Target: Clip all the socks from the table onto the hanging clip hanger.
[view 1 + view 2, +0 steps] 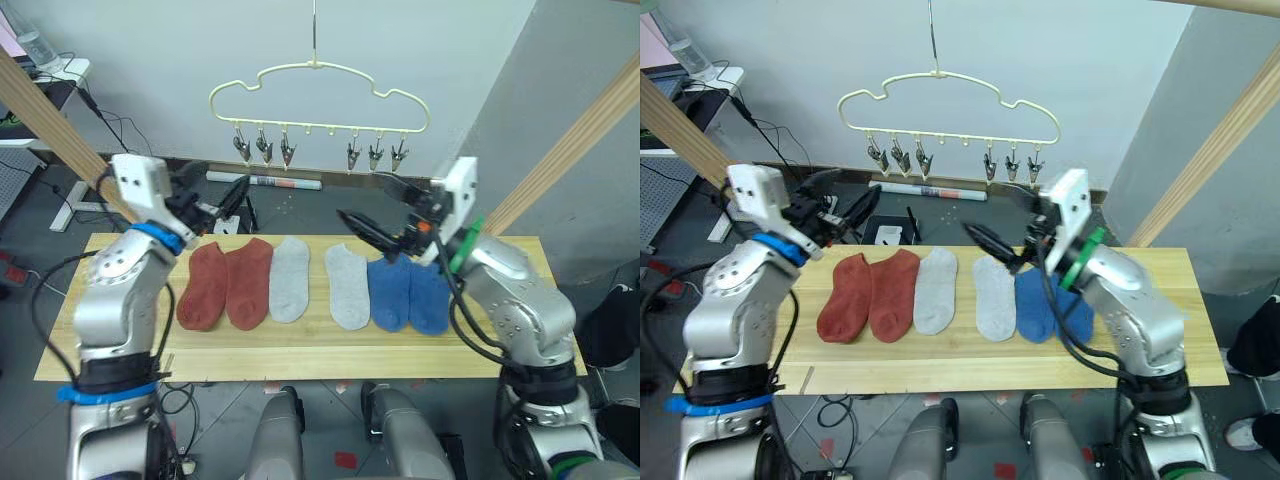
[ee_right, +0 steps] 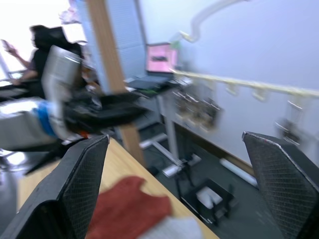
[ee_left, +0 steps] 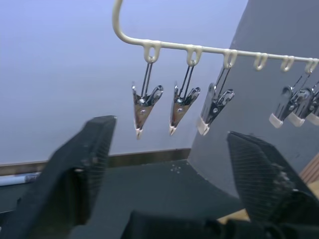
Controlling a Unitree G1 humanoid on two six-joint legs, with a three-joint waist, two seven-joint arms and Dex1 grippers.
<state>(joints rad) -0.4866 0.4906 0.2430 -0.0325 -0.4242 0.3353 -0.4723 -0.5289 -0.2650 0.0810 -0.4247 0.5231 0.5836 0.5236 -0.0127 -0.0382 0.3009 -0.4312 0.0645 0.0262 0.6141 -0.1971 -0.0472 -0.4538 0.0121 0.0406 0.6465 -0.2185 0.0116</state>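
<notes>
We see long light wooden plank table (image 1: 500, 355), six short soft ankle socks (image 1: 312, 283) flat in row on it: two rust-red, two light grey, two blue. Pale yellow cloud-shaped wire clip hanger (image 1: 318, 100) hangs behind table, six metal clips bare. Left gripper (image 1: 222, 205) fingers spread, empty, above table's far edge. Right gripper (image 1: 375, 208) spread, empty, partly covering blue pair.

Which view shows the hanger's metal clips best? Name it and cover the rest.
The left wrist view: three clips hang close and sharp from the clip hanger. Both eye views show all six clips small, below the whole frame. The right wrist view shows them blurred.
</notes>
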